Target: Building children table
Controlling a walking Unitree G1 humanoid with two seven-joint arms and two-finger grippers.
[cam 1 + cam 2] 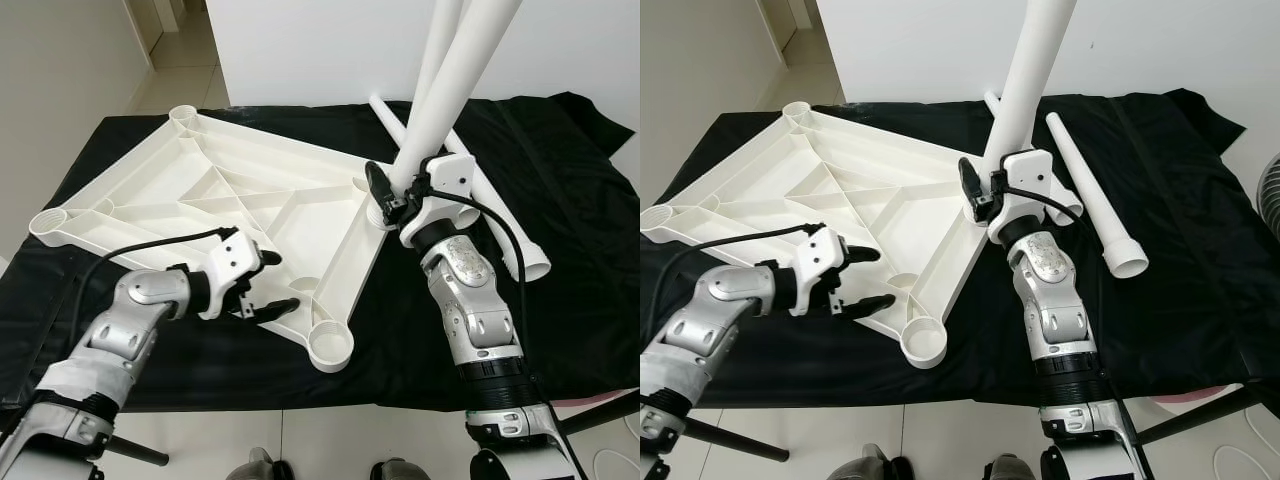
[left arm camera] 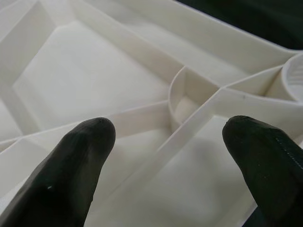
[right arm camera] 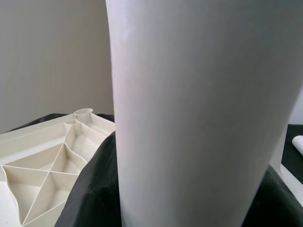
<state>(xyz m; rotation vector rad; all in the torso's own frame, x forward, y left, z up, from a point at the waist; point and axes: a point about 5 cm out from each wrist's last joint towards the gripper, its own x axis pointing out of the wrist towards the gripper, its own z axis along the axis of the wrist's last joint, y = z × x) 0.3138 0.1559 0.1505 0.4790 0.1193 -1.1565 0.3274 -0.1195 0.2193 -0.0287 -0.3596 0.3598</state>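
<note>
Black-draped tabletop carrying white plastic parts

The tabletop [image 1: 560,330] is covered by a black cloth [image 1: 1200,290] that hangs over its near edge above a pale tiled floor [image 1: 330,440]. A white ribbed panel [image 1: 250,190] lies flat on the cloth, ribs upward, with a round socket at each corner; its near edge sits directly under the left pincer [image 1: 268,285], and its nearest corner socket [image 1: 330,347] lies just beyond that pincer toward the right arm. A loose white tube [image 1: 1095,205] lies on the cloth just beyond the right pincer [image 1: 985,195], on its outer side, wide open end toward the robot. Another tube end [image 1: 385,112] lies behind that pincer, near the far edge.
</note>
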